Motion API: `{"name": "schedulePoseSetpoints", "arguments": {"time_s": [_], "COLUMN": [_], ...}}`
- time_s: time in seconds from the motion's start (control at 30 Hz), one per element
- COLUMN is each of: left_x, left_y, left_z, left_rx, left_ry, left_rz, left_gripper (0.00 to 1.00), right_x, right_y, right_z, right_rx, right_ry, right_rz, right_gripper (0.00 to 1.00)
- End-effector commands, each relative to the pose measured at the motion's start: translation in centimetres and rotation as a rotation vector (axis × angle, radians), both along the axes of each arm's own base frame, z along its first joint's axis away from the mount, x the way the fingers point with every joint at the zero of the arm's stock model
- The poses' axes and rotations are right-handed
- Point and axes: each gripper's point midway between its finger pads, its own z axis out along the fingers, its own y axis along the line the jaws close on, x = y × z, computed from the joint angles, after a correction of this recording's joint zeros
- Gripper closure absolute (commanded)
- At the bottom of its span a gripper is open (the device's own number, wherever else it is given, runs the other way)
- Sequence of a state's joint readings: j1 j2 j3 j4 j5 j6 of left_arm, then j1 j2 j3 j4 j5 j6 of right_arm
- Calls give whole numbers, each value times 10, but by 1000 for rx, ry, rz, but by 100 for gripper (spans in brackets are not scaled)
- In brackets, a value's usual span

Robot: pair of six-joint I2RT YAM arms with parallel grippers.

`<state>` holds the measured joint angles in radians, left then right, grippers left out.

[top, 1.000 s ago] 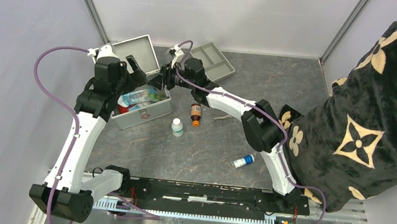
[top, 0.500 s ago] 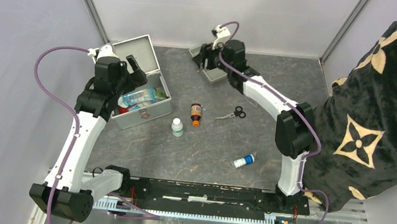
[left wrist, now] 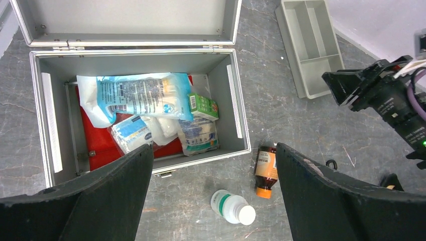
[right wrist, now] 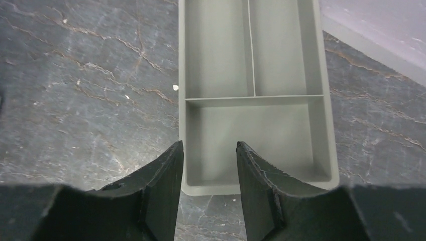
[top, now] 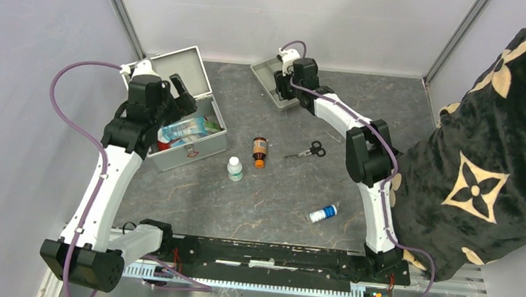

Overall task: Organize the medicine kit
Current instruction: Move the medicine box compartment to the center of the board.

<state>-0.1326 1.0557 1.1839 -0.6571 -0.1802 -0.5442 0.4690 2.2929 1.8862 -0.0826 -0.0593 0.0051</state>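
Top view: your left gripper [top: 182, 91] hangs wide open over the open medicine kit [top: 189, 149], which lies straight beneath it. Your right gripper [top: 281, 85] is well apart, at the grey divided tray [top: 262, 69]. A brown bottle [top: 260, 150], white bottle [top: 234, 167], scissors [top: 308, 151] and tube [top: 324, 213] lie loose on the worktop [top: 189, 200] nearer you than both grippers.

Left wrist view: the kit sits below and just ahead of the gripper, long axis in line with the fingers' spread. Pouches [left wrist: 135, 95] hide its floor.

Right wrist view: the gripper, half-spread and holding nothing, straddles the tray's left wall at its near end. The tray's long axis runs straight away, its far end cut off. You cannot tell whether the gripper touches it.
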Motion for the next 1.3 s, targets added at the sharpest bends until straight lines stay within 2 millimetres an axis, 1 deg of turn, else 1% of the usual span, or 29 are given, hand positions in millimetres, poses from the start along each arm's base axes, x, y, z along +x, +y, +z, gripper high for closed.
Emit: {"name": "schedulePoseSetpoints", "arguments": {"time_s": [0.0, 0.2, 0.33, 0.4, 0.7, 0.93, 1.17, 1.27], "left_x": [1, 1, 0, -1, -1, 0, 1, 1], "left_y": [-2, -1, 1, 2, 1, -1, -3, -3], "left_z": [-1, -3, -4, -5, -8, -11, -12, -13], "left_rx": [14, 19, 25, 28, 26, 20, 14, 13], "left_ry": [-6, 0, 6, 8, 13, 19, 24, 26], "left_rz": [-19, -16, -11, -7, -8, -16, -23, -26], "left_gripper": [4, 4, 4, 4, 4, 4, 4, 4], "right_x": [24, 33, 36, 35, 27, 16, 7, 0], "right_y": [0, 0, -5, -6, -19, -31, -38, -41], "right_z": [28, 1, -14, -18, -27, -42, -44, -45], "right_rx": [-26, -51, -69, -76, -132, -180, -202, -211], "right_ry": [-107, -80, -56, -47, 3, 67, 108, 135], "right_rz": [3, 7, -2, -1, -14, -11, -10, -4], "right_gripper": [53, 60, 64, 65, 68, 69, 71, 71]}}
